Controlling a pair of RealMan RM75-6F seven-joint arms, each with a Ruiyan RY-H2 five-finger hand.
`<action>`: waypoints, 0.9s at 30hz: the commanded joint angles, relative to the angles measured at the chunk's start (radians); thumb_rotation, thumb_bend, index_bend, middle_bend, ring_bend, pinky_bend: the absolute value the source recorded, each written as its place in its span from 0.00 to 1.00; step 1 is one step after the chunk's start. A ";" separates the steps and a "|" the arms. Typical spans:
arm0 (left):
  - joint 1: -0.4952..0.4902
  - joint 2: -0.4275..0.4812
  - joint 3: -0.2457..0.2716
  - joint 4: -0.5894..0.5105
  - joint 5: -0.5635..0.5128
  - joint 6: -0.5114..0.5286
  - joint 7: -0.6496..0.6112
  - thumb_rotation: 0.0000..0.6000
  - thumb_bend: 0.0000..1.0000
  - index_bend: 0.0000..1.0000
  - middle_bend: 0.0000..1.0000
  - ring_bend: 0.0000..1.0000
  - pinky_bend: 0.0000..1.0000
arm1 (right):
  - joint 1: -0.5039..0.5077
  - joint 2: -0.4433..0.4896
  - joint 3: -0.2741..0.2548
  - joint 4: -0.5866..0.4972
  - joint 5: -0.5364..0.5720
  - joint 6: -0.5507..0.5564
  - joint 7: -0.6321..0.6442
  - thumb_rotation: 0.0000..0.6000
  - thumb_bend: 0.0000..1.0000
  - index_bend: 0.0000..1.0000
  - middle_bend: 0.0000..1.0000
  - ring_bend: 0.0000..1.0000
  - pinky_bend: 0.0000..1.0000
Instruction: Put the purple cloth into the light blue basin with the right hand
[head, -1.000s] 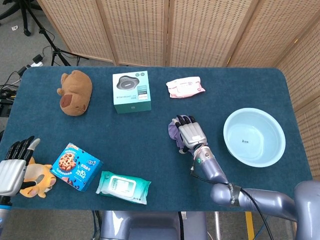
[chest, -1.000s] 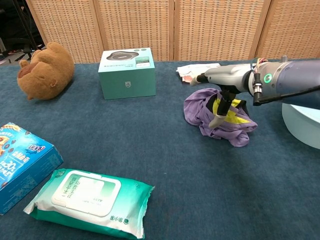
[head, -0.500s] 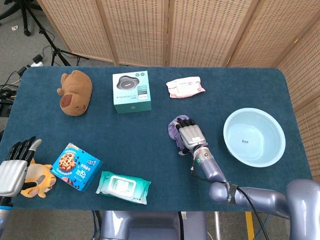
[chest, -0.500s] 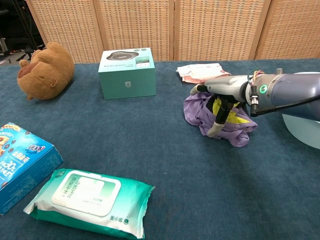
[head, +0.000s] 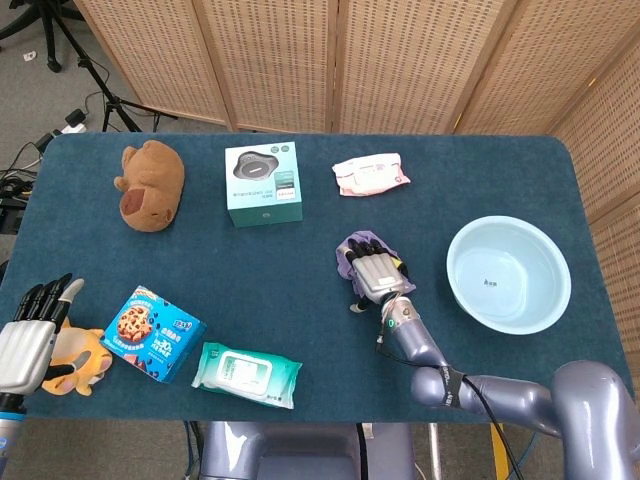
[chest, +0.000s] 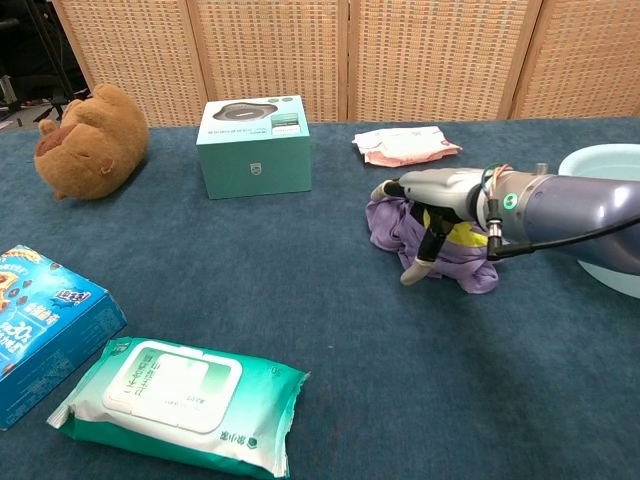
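A: What is on the dark blue table (head: 250, 270)?

B: The right hand (head: 373, 272) lies flat on top of the purple cloth (head: 349, 254), fingers pointing away. A light blue basin (head: 508, 274) sits apart, further right.

A: And the left hand (head: 28, 335)?

B: It is at the near left corner, fingers apart, just beside a small orange toy (head: 72, 358). A blue cookie box (head: 150, 333) and a green wipes pack (head: 246, 373) lie near it.

A: What is at the far side?

B: A brown plush animal (head: 150, 185), a teal box (head: 263, 182) and a pink packet (head: 370, 174).
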 joint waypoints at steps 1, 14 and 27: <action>0.000 0.000 0.000 0.000 0.001 0.000 0.000 1.00 0.19 0.00 0.00 0.00 0.00 | -0.005 -0.022 -0.009 0.035 -0.032 0.019 0.018 1.00 0.00 0.00 0.00 0.00 0.00; 0.002 0.002 0.004 -0.006 0.008 0.004 -0.001 1.00 0.19 0.00 0.00 0.00 0.00 | -0.038 -0.062 -0.025 0.100 -0.116 0.057 0.080 1.00 0.12 0.17 0.06 0.01 0.23; 0.007 0.010 0.002 -0.010 0.011 0.013 -0.015 1.00 0.18 0.00 0.00 0.00 0.00 | -0.058 -0.088 -0.031 0.119 -0.157 0.109 0.054 1.00 0.19 0.59 0.39 0.33 0.49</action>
